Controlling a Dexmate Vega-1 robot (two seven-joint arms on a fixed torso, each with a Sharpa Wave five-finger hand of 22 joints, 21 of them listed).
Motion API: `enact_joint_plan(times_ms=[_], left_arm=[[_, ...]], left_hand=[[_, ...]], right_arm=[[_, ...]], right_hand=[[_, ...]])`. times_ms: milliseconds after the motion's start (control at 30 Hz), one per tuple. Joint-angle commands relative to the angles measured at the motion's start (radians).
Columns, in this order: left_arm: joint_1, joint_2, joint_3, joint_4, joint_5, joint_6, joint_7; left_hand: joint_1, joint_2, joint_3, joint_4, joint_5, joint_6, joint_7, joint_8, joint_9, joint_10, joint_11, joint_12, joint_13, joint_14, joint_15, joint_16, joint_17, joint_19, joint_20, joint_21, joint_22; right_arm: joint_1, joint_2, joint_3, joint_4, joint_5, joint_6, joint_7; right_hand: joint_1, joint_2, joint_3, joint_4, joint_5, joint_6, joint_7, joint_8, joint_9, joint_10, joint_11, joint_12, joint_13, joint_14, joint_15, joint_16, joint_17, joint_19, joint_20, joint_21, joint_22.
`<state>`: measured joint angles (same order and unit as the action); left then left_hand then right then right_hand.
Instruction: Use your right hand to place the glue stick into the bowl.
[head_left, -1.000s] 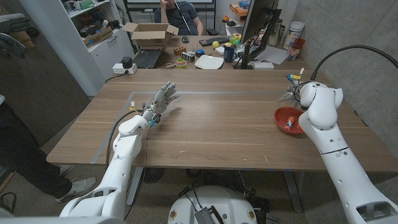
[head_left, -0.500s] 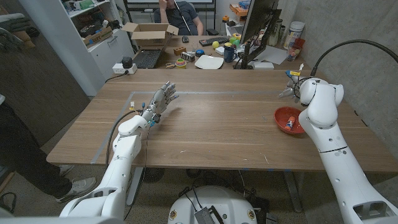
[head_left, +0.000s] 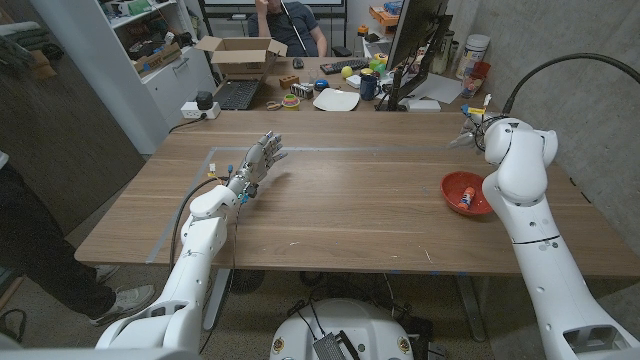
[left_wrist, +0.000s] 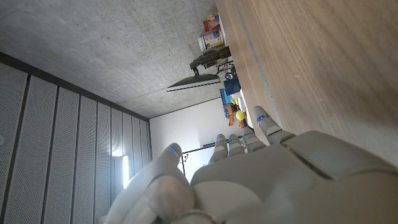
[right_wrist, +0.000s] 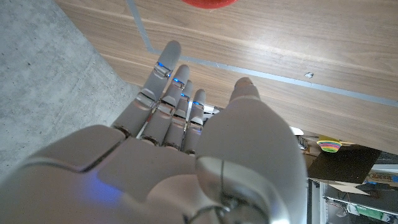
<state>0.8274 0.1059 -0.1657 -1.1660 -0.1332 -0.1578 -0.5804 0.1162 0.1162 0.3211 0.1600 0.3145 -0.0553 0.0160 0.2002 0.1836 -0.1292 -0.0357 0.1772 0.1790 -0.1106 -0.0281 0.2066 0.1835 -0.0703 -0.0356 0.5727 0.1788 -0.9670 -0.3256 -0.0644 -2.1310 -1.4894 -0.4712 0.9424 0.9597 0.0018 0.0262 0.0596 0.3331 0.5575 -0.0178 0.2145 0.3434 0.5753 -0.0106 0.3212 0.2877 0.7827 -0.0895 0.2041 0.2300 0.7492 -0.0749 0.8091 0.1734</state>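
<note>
Right hand (right_wrist: 186, 155) empty, fingers spread — raised past bowl (head_left: 465, 192); glue stick (head_left: 462, 197) inside.

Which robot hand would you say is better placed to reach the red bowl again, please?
The right robot hand: it hovers open just behind the red bowl holding the glue stick, while the left robot hand is far across the table.

Table (head_left: 350, 200) smooth matt wood grain. Bowl (head_left: 465, 193) glossy red plastic. Right hand (right_wrist: 186, 149) and left hand (left_wrist: 261, 174) matt grey plastic; arm shells glossy white. Wall (left_wrist: 124, 50) rough bare concrete. Open box (head_left: 240, 52) plain cardboard.
</note>
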Motion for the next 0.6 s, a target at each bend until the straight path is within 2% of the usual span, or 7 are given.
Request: enact_joint_plan(times_ms=[33,600], left_arm=[[0.000,-0.002,-0.002,0.003,0.000,-0.002,0.001],[0.010,-0.001,-0.004,-0.013,-0.003,0.003,0.003]], left_hand=[[-0.011,0.012,-0.005,-0.001,0.006,0.003,-0.005,-0.001,0.003,-0.008,-0.001,0.005,0.004,-0.008,0.000,0.000,0.002,0.005,0.003,-0.007,0.004],[-0.010,0.012,-0.005,-0.001,0.007,0.004,-0.005,-0.001,0.003,-0.007,-0.001,0.005,0.004,-0.008,0.000,-0.001,0.002,0.006,0.004,-0.010,0.004]], right_arm=[[0.001,0.029,0.018,-0.022,-0.027,0.033,-0.029],[-0.007,0.061,0.041,-0.068,-0.055,0.072,-0.065]], right_hand=[[-0.002,0.002,-0.006,0.004,0.006,0.011,0.002,0.006,0.003,0.010,-0.002,0.004,0.002,0.007,-0.126,0.006,0.003,0.010,-0.143,-0.008,0.002],[-0.001,0.007,-0.012,0.007,0.012,0.023,0.001,0.009,0.000,0.016,0.000,0.008,0.000,0.014,-0.128,0.009,0.003,0.012,-0.144,-0.015,0.003]])
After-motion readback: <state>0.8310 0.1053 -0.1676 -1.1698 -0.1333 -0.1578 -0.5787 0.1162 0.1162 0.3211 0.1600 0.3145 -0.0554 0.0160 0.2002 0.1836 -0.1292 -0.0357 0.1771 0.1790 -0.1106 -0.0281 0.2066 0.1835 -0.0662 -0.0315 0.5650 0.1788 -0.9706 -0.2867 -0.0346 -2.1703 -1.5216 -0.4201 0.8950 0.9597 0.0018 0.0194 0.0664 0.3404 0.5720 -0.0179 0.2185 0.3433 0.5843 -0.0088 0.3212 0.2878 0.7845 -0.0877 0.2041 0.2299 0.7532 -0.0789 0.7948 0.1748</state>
